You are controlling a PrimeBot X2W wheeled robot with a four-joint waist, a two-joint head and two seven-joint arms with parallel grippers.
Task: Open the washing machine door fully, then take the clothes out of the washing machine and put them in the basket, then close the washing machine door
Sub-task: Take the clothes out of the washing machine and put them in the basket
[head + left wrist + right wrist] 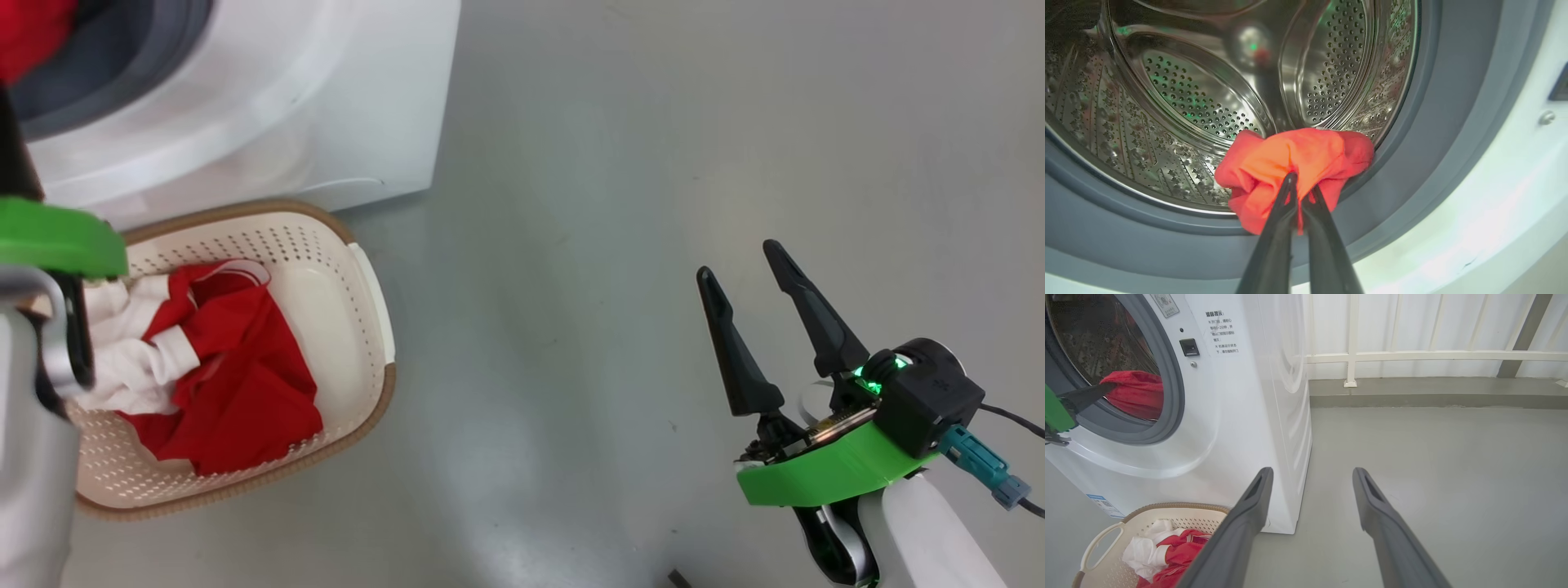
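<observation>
While the left gripper (1302, 183) clamps the clothes (1298, 157), the right gripper (738, 260) holds jaws wide.

drum (1180, 94) mouth mostly free; red garment (1294, 163) bunches at gasket (1429, 102) edge, pinched by my left gripper (1302, 183). basket (269, 204), half full, blocks floor just before washing machine (326, 106). floor (653, 163) around my spread right gripper (737, 260) bare, wide passage.
</observation>
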